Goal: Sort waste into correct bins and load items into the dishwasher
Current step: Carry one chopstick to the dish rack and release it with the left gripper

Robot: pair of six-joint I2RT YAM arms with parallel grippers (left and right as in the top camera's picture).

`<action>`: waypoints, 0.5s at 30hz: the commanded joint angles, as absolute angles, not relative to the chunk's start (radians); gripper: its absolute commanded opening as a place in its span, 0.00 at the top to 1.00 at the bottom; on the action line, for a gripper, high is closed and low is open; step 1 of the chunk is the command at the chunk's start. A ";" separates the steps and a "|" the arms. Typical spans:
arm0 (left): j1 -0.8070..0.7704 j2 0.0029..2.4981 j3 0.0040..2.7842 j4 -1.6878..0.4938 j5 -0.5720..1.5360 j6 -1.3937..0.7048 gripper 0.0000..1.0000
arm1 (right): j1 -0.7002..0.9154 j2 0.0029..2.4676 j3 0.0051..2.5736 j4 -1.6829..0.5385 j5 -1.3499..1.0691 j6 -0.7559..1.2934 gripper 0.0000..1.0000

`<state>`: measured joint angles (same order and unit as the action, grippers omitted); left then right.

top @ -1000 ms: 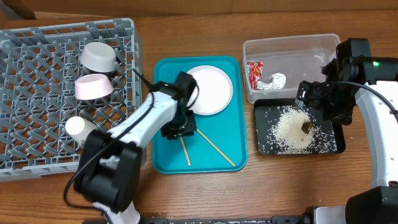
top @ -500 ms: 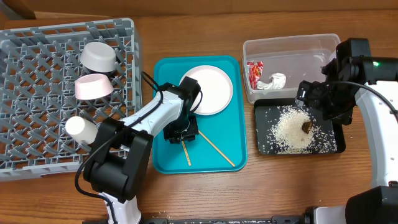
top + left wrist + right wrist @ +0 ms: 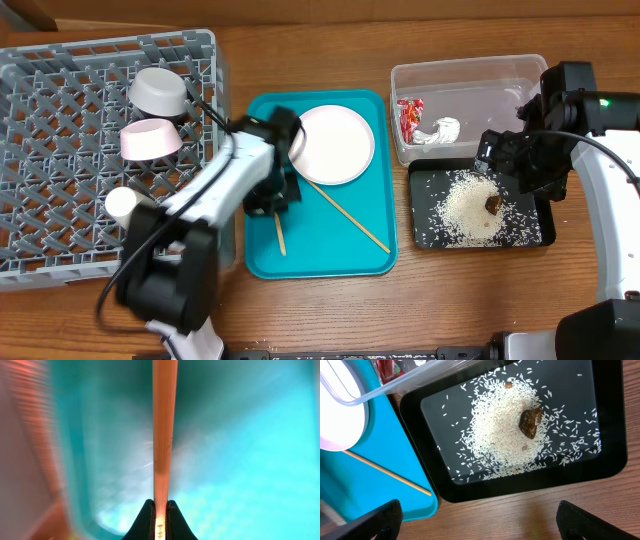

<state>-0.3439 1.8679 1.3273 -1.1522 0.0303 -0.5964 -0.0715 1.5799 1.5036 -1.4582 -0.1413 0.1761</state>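
My left gripper (image 3: 270, 203) is shut on one wooden chopstick (image 3: 281, 233) over the teal tray; in the left wrist view the chopstick (image 3: 164, 435) runs straight out from the closed jaws (image 3: 160, 516). The other chopstick (image 3: 350, 217) lies on the tray beside the white plate (image 3: 338, 143). The dish rack (image 3: 60, 160) holds the grey-green bowl (image 3: 160, 92), pink bowl (image 3: 150, 140) and white cup (image 3: 122, 205). My right gripper (image 3: 508, 160) is open and empty (image 3: 480, 527) over the black tray (image 3: 610, 435) with rice (image 3: 500, 435) and the brown bit (image 3: 530, 421).
The clear tub (image 3: 470, 75) at the back right holds the red wrapper (image 3: 410, 118) and white tissue (image 3: 440, 130). The teal tray (image 3: 340, 262) sits between rack and bins; its corner (image 3: 365, 490) shows in the right wrist view. Bare wood runs along the front.
My left gripper has swung left towards the rack with the chopstick in it; the view is motion-blurred. More of the other chopstick now shows. The right arm has not moved.
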 commanded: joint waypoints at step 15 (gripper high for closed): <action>0.011 1.760 1.507 -1.194 -0.130 -0.247 0.87 | -0.074 1.563 1.526 -1.458 -0.135 0.179 0.00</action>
<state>0.0036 1.7302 1.5101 -1.1950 -0.1249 -0.2790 -0.0715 1.5799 1.5036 -1.4593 -0.1410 0.1764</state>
